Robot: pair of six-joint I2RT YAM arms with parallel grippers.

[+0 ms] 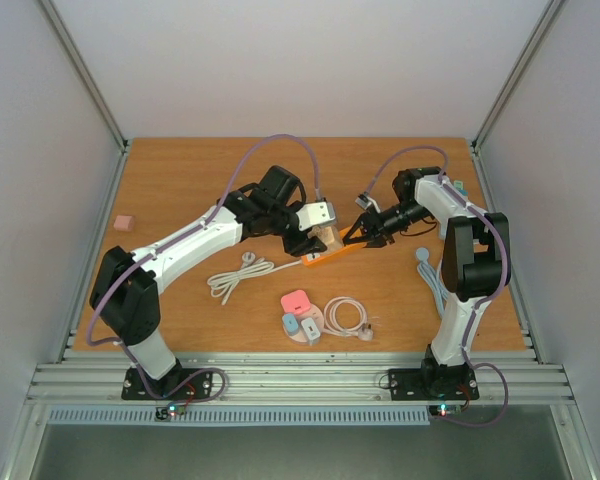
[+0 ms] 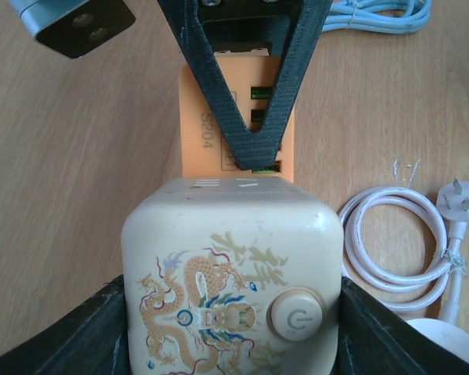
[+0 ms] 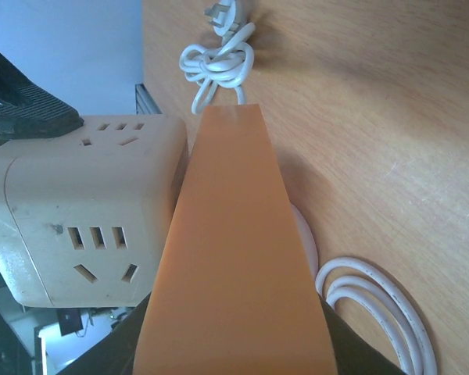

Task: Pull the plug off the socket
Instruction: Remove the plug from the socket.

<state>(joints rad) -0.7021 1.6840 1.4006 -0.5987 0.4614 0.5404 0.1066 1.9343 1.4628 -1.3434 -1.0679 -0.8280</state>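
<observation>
The plug (image 1: 323, 236) is a cream cube (image 2: 230, 273) with a dragon print and a round power button. My left gripper (image 1: 315, 241) is shut on its two sides (image 2: 233, 312). The orange socket (image 1: 327, 256) is a long strip (image 2: 207, 133) butting against the cube's far face, and no gap shows between them. My right gripper (image 1: 352, 238) comes in from the right and is shut on the socket (image 3: 230, 336). Its black fingers (image 2: 250, 117) form a V over the orange strip. In the right wrist view the socket (image 3: 230, 258) fills the middle, with the plug (image 3: 86, 219) to its left.
A knotted white cable (image 1: 235, 272) lies left of the socket. Another white coiled cable (image 1: 347, 316) with its plug (image 2: 460, 201) lies in front, beside a pink disc with small pink, blue and white adapters (image 1: 300, 315). A pale blue cable (image 1: 427, 265) lies right, a pink block (image 1: 124, 222) far left.
</observation>
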